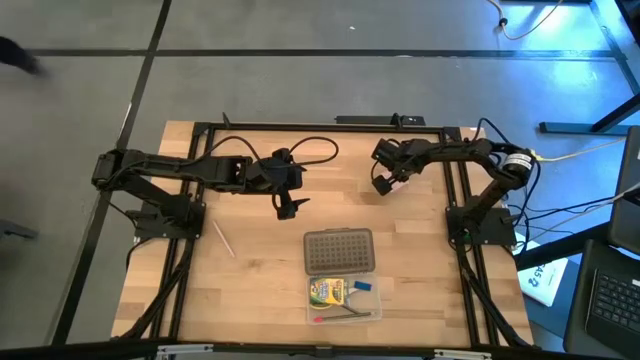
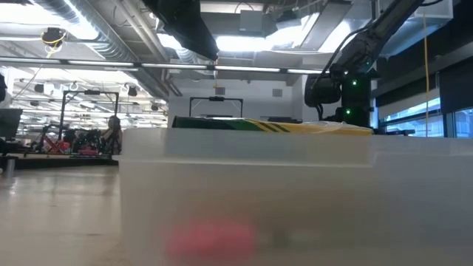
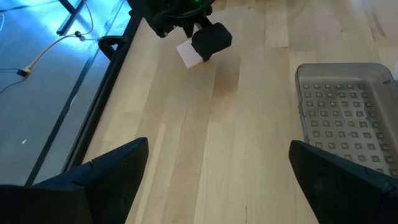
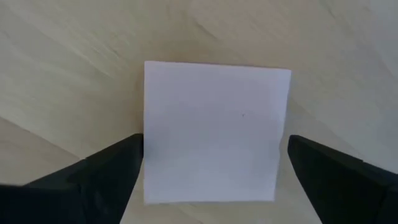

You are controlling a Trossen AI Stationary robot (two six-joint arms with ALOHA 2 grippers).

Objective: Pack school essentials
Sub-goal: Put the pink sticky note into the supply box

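No readable writing. Pale square pad [image 4: 216, 132] flat on bench [image 1: 260, 270], between wide right tool [image 4: 214, 180] fingers. Left tool [image 3: 214, 180] wide, hovering.

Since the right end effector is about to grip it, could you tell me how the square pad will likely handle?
The square pad lies flat on the table, so its low edges probably offer little grip. It looks thin, likely light and apt to slide if nudged. The right end effector straddles it, open.

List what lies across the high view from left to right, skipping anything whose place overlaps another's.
Pale pencil lying loose on the wooden table → left end effector, hanging open over bare wood → clear plastic case with grey dotted lid → right end effector, open around the pale square pad.
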